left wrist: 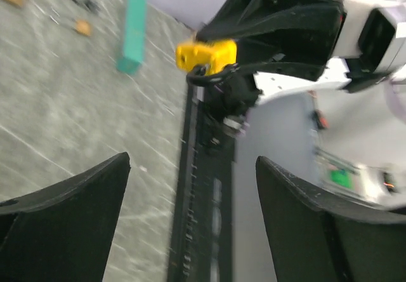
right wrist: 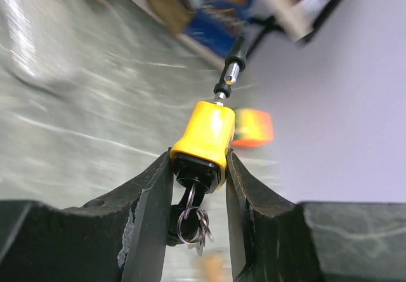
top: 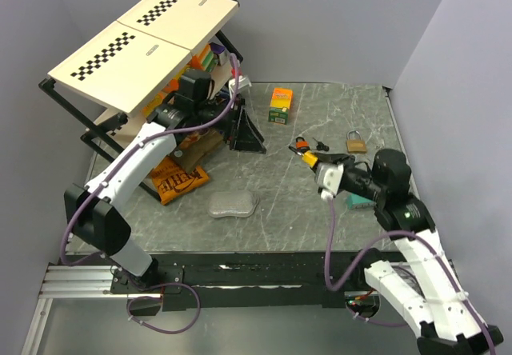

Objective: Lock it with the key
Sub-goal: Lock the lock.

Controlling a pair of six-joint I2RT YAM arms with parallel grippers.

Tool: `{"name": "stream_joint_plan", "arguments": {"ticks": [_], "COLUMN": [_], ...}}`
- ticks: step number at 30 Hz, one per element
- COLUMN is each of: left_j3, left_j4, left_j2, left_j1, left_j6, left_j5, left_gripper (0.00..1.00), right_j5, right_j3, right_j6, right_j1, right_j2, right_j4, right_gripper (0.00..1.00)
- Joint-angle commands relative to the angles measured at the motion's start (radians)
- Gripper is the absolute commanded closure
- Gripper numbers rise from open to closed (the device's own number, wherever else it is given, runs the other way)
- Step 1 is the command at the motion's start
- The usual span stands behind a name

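Observation:
My right gripper (right wrist: 198, 158) is shut on a yellow lock (right wrist: 206, 136), its fingers pressing the lock's two sides. A black key (right wrist: 184, 199) with small metal rings sits in the lock's black underside, between the fingers. A black and metal shackle (right wrist: 229, 72) sticks out of the lock's far end. From above, the right gripper (top: 316, 161) holds the yellow lock (top: 308, 157) over the table's middle right. My left gripper (top: 248, 148) hangs open by the shelf, empty. In the left wrist view the left gripper (left wrist: 193, 158) faces the yellow lock (left wrist: 206, 54).
A brass padlock (top: 357, 142) and loose keys (top: 320, 143) lie behind the right gripper. An orange and green box (top: 281, 105) stands at the back. A teal block (top: 358, 201), a clear plastic piece (top: 232, 205), an orange snack bag (top: 178, 177) and a checker-topped shelf (top: 144, 39) are also here.

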Motion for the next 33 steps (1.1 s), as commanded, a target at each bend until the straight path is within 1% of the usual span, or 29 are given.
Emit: {"name": "stream_joint_plan", "arguments": {"ticks": [1,2,3,5,6,8,10,13,17,21,25,26,28,31,33], "left_j3": [0.02,0.006,0.0,0.001,0.005,0.0,-0.018,-0.043,-0.008,0.035,0.005,0.002,0.005,0.031,0.049], "left_j4": [-0.224,-0.191,-0.169,-0.128,-0.123,-0.112,-0.107,-0.115,-0.134,-0.155,-0.077,-0.042,-0.023,-0.057,-0.121], "left_j2": [0.061,0.063,0.069,0.077,0.084,0.089,0.092,0.101,0.13,0.132,0.115,0.112,0.115,0.13,0.143], "left_j1": [0.003,0.003,0.001,-0.004,-0.007,-0.022,-0.048,-0.079,-0.103,-0.126,-0.139,-0.142,-0.143,-0.146,-0.148], "left_j6": [0.009,-0.044,-0.075,-0.149,-0.161,-0.18,-0.201,-0.197,-0.18,-0.126,-0.19,-0.204,-0.223,-0.194,-0.165], "left_j5": [0.124,0.15,0.162,0.208,0.22,0.24,0.227,0.219,0.234,0.256,0.277,0.276,0.282,0.282,0.28], "left_gripper": [0.16,0.16,0.17,0.17,0.17,0.18,0.2,0.25,0.37,0.41,0.42,0.43,0.45,0.51,0.56], "right_j5": [0.052,0.039,0.025,-0.034,-0.053,-0.103,-0.141,-0.163,-0.202,-0.216,-0.229,-0.233,-0.241,-0.245,-0.245], "right_j3": [-0.103,-0.148,-0.169,-0.208,-0.216,-0.218,-0.221,-0.238,-0.238,-0.221,-0.212,-0.213,-0.221,-0.224,-0.224], "right_j6": [-0.48,-0.521,-0.599,-0.678,-0.737,-0.779,-0.833,-0.865,-0.905,-0.925,-0.939,-0.936,-0.94,-0.945,-0.953], "right_j1": [0.031,0.032,0.031,0.032,0.031,0.031,0.032,0.037,0.039,0.046,0.046,0.048,0.046,0.048,0.048], "right_j2": [-0.12,-0.149,-0.161,-0.184,-0.186,-0.183,-0.177,-0.175,-0.166,-0.154,-0.151,-0.151,-0.151,-0.154,-0.154], "right_j4": [0.22,0.249,0.282,0.323,0.323,0.31,0.294,0.326,0.311,0.297,0.277,0.285,0.296,0.3,0.287], "right_gripper": [1.0,1.0,1.0,1.0,1.0,1.0,1.0,1.0,1.0,1.0,1.0,1.0,1.0,1.0,1.0]}}
